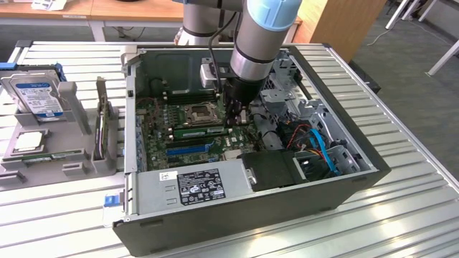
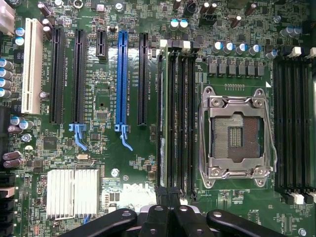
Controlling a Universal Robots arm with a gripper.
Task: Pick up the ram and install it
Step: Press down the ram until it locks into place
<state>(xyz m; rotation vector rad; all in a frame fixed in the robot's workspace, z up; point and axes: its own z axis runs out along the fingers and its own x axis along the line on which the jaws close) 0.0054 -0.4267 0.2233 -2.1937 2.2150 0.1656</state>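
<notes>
Just beside the CPU socket (image 1: 199, 114), the ram (image 1: 195, 132) stands edge-up in its slot below the fully closed pincer (image 1: 240, 119); it is judged light, stiff and fragile, best gripped by its board edges, clear of the chips.

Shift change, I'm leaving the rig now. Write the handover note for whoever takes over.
Gripper: shut, down inside the open PC case, over the memory slots beside the empty CPU socket. Nothing visible between its fingers.
Ram: a green stick standing on edge in that slot bank, next to the socket.
Done: the ram is in the case and placed in a slot.
Left: full seating is not confirmed. Whether the slot latches have closed cannot be told from either view.
</notes>
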